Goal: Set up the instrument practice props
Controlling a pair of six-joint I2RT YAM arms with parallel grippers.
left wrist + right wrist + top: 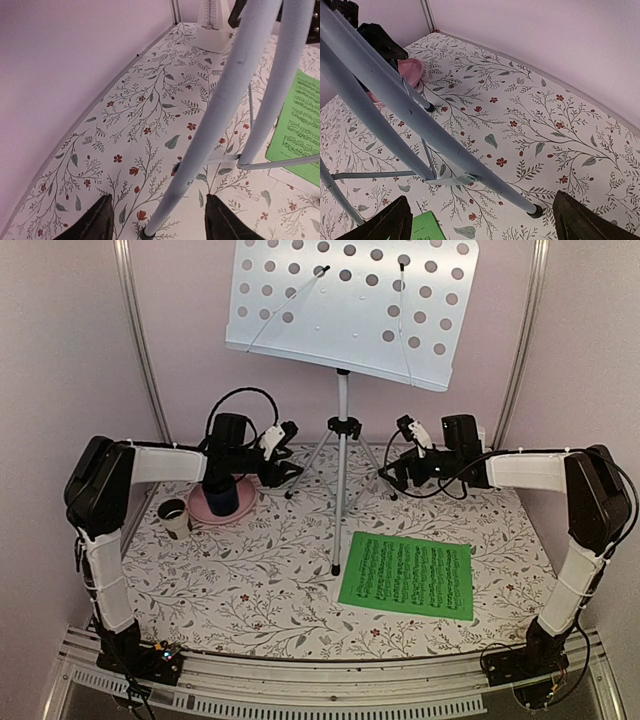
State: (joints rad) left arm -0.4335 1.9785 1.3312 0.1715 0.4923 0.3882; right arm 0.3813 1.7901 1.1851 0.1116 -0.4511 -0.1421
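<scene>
The pale grey music stand [342, 425] stands at the back middle, its hole-punched desk [350, 305] up high and empty. My left gripper [287, 472] is open just short of the stand's left rear leg [210, 120], well above its foot, jaws wide on either side in the left wrist view [157, 222]. My right gripper [395, 475] is open just beside the right rear leg [470, 155], well above its foot. The green sheet [405, 575] lies flat at front right; a white edge [287, 181] shows under it. The white metronome [215, 25] stands near the back wall.
A dark blue cup [222, 495] sits on a pink plate [200, 508] at the left, with a small white cup [173, 517] beside it. The pink plate also shows in the right wrist view [410, 70]. The front tripod leg [337, 540] reaches toward the table's middle. Pink walls close in behind and at both sides.
</scene>
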